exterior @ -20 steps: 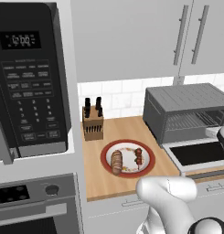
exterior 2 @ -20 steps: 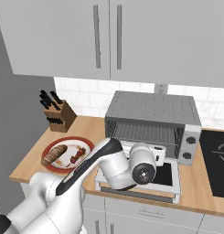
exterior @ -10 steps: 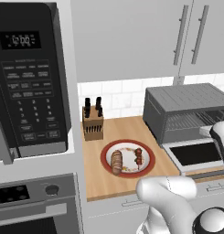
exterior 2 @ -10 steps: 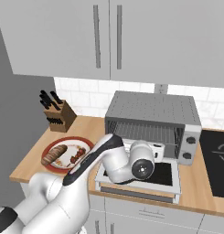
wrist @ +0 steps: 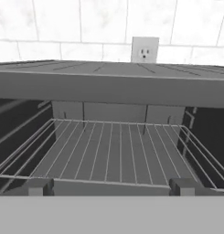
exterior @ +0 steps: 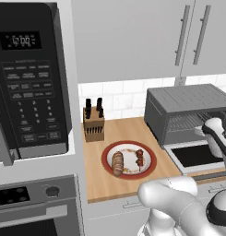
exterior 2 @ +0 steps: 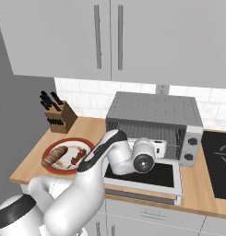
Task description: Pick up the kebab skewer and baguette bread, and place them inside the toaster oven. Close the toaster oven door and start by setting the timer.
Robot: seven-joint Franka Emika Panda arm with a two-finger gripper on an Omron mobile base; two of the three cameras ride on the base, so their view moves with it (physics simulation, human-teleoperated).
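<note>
The toaster oven (exterior 2: 153,110) stands on the counter with its door (exterior 2: 146,176) dropped flat and its wire rack (wrist: 113,153) bare. My gripper (wrist: 111,186) hovers above the open door, facing the oven mouth. It is open wide, with nothing between its fingertips (wrist: 38,186). My hand (exterior 2: 157,148) appears just in front of the rack, and also at the right edge (exterior: 216,132) of the left base view. The baguette bread (exterior: 117,163) and the kebab skewer (exterior: 139,158) lie side by side on a red-rimmed plate (exterior: 108,152), left of the oven. From the right they show as bread (exterior 2: 54,156) and skewer (exterior 2: 79,156).
A knife block (exterior: 93,123) stands at the back of the counter behind the plate. A black microwave (exterior: 29,83) hangs on the left over a wall oven (exterior: 36,203). A dark cooktop (exterior 2: 218,161) lies right of the toaster oven. Upper cabinets (exterior 2: 110,37) hang overhead.
My hand has risen slightly over the open door and edged toward the oven mouth. The jaws have stayed open. Plate, bread and skewer have not moved.
</note>
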